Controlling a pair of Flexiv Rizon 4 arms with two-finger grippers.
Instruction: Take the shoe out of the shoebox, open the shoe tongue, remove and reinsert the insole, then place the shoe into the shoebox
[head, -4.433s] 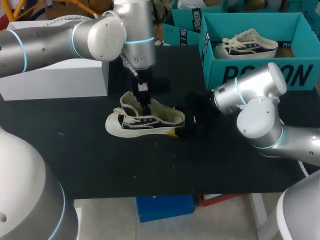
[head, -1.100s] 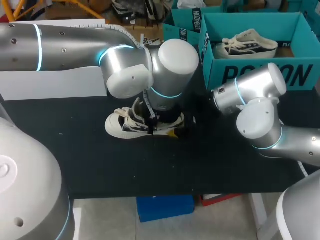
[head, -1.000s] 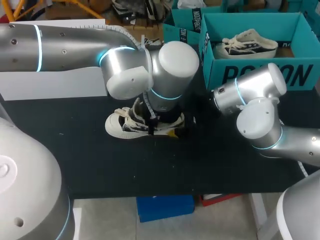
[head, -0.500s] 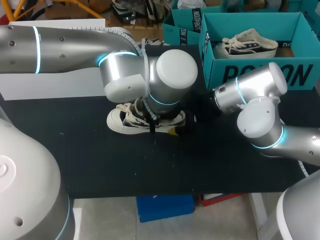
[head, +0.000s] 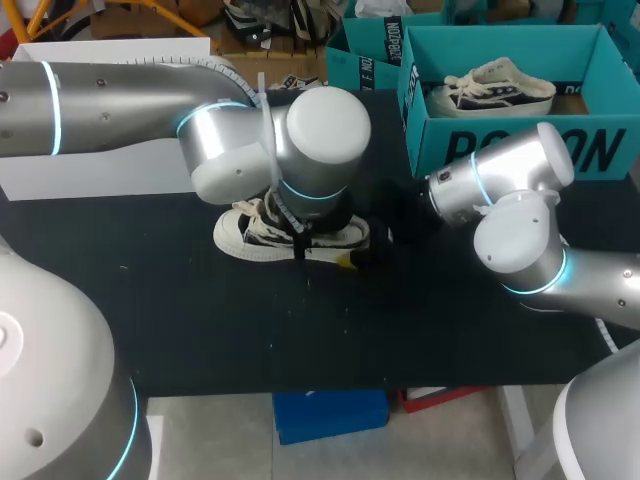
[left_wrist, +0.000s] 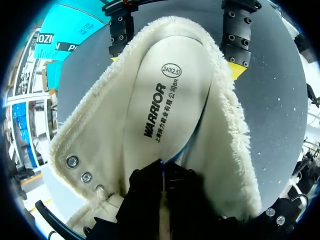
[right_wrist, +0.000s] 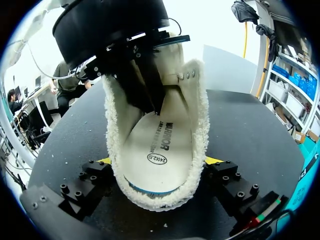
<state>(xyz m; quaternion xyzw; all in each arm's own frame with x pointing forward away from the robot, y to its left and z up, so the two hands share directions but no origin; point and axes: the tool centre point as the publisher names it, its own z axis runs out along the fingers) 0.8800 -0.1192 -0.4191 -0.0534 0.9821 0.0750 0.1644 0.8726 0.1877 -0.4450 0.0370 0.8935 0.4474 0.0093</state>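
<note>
A cream fleece-lined shoe (head: 248, 232) with dark side panels lies on the black table (head: 200, 330). My left wrist (head: 315, 145) hangs over it and hides my left gripper in the head view. In the left wrist view, my left gripper (left_wrist: 162, 175) is deep inside the shoe, shut on the front end of the cream insole (left_wrist: 165, 100), whose blue edge lifts there. My right gripper (right_wrist: 159, 165) holds the shoe's heel (right_wrist: 160, 192) from both sides, yellow tips against the fleece. The teal shoebox (head: 520, 150) stands at the back right.
A second shoe (head: 495, 88) lies inside the teal shoebox. A white box (head: 110, 165) stands at the table's back left. Another teal box (head: 365, 60) sits behind the shoe. Bare black tabletop lies in front of the shoe.
My left gripper is still shut inside the shoe, and the left wrist has shifted a little left and down over it. The right arm stays at the heel.
</note>
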